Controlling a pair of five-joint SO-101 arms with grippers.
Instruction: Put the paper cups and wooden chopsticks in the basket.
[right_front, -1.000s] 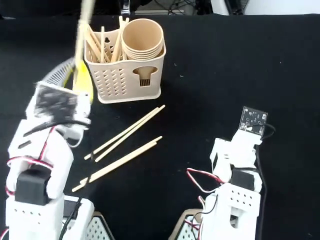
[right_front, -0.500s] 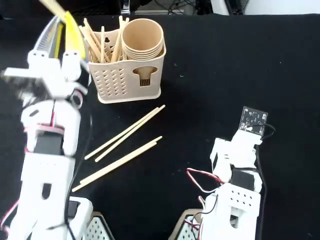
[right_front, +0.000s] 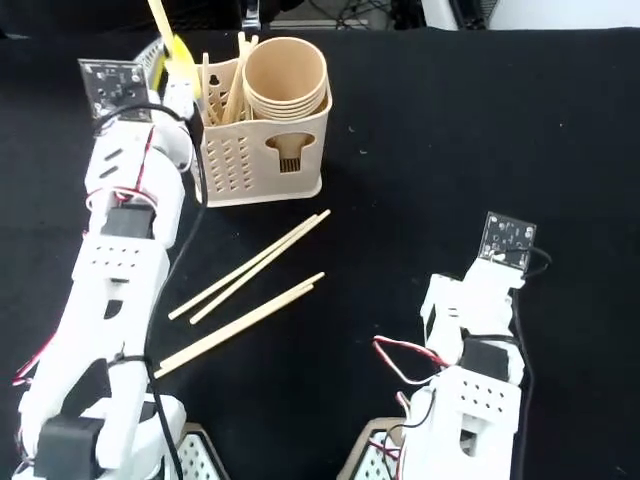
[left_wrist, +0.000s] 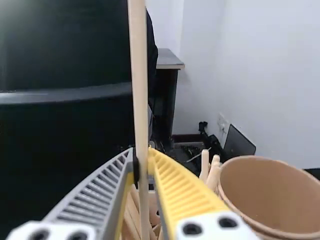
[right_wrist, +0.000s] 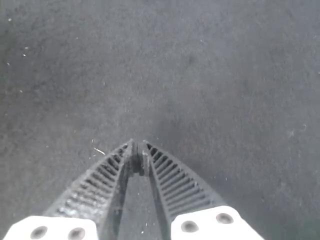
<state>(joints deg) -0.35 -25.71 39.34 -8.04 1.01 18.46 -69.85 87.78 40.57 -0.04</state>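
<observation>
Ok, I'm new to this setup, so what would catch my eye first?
The left gripper, shut on a chopstick held roughly upright, right by the basket. The basket holds stacked paper cups and more chopsticks, while loose chopsticks lie on the black table.

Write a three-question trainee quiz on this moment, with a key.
1. Fill in: the left tool is shut on a ____.
2. The paper cups are: A) stacked in the basket B) scattered loose C) in the left tool.
3. True or false: every chopstick is in the basket.
Key: 1 held chopstick; 2 A; 3 false, loose chopsticks lie on the table.
</observation>
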